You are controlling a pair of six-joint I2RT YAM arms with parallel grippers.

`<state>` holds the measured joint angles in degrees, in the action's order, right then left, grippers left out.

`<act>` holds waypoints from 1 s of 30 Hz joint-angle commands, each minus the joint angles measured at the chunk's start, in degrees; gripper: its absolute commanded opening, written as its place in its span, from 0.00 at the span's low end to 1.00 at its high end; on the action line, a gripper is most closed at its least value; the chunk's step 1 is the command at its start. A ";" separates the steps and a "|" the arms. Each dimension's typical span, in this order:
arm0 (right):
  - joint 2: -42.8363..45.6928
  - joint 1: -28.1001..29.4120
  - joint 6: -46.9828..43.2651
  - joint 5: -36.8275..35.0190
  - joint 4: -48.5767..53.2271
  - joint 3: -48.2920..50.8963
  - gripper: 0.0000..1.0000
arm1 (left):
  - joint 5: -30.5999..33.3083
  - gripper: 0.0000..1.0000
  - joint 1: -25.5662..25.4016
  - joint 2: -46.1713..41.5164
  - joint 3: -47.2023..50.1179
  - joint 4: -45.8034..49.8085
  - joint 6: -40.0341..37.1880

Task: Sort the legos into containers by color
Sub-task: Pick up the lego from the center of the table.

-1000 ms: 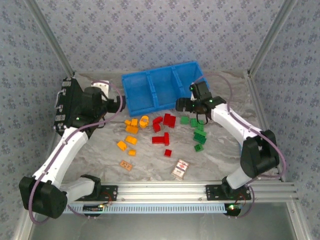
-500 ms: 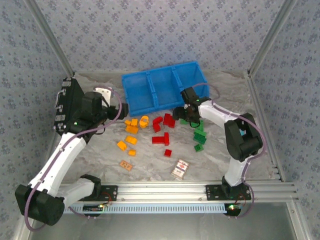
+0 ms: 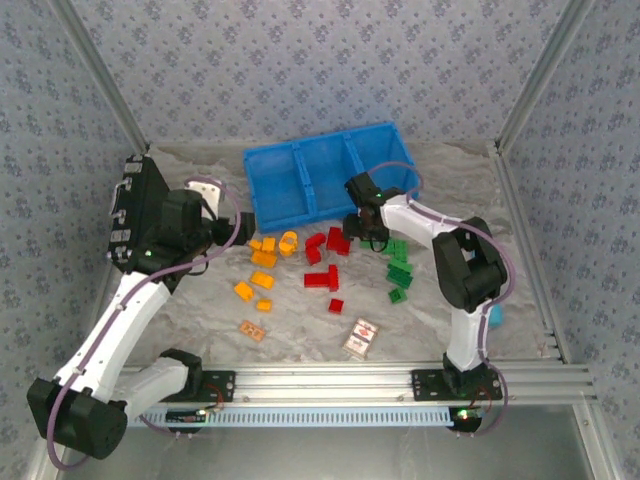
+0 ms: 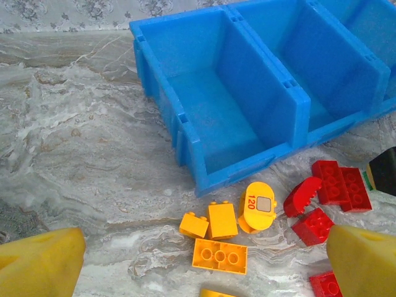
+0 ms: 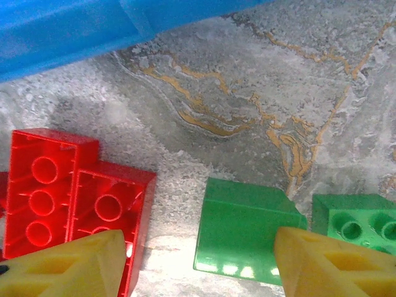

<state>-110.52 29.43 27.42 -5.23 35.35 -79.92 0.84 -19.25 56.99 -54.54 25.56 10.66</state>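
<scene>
The blue three-compartment bin [image 3: 322,180] is set at the far side of the counter [image 3: 300,310], open side up, and no brick is seen in it, so the sorting is judged to be at its very start. The legos are spread on the counter in front of it, loosely grouped by colour: orange bricks [image 3: 265,255] to the left, red bricks [image 3: 325,255] in the middle, green bricks [image 3: 398,268] to the right. That grouping probably explains the split of work, each arm being nearest to one colour.

The right arm is folded tightly, its elbow raised near the right edge and its wrist pitched down just in front of the bin. The right end effector [image 3: 368,232] is lowered over a smooth-topped green brick [image 5: 244,238]. Its yellow fingers [image 5: 68,266] are held apart, one on each side of that brick. A gap is seen on the red-brick side, so no clamp is judged to be made yet. A studded green brick [image 5: 359,226] lies just beside it and could be nudged.

The left arm is stretched along the left side, its wrist turned inward. The left end effector [image 3: 236,228] is spread wide above the orange bricks, holding nothing, with an orange piece printed "120" [image 4: 258,207] ahead of it.
</scene>
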 commanded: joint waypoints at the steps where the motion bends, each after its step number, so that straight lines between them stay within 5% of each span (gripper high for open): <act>1: -1.99 0.74 -1.35 -4.96 4.87 -0.98 0.67 | -0.57 1.00 -0.18 -0.98 -0.05 0.53 1.03; 21: -4.57 0.74 -4.47 -10.16 4.30 -0.15 0.68 | -0.76 1.00 -0.18 -1.09 -0.04 0.84 1.91; 30: -6.81 -0.43 -7.00 -8.59 2.26 -1.80 0.56 | -0.34 1.00 -0.18 -0.93 -0.04 1.06 2.09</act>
<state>-114.26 29.71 21.89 -14.85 38.15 -80.99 0.67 -19.25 56.99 -53.82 25.80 12.12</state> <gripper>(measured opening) 0.580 0.998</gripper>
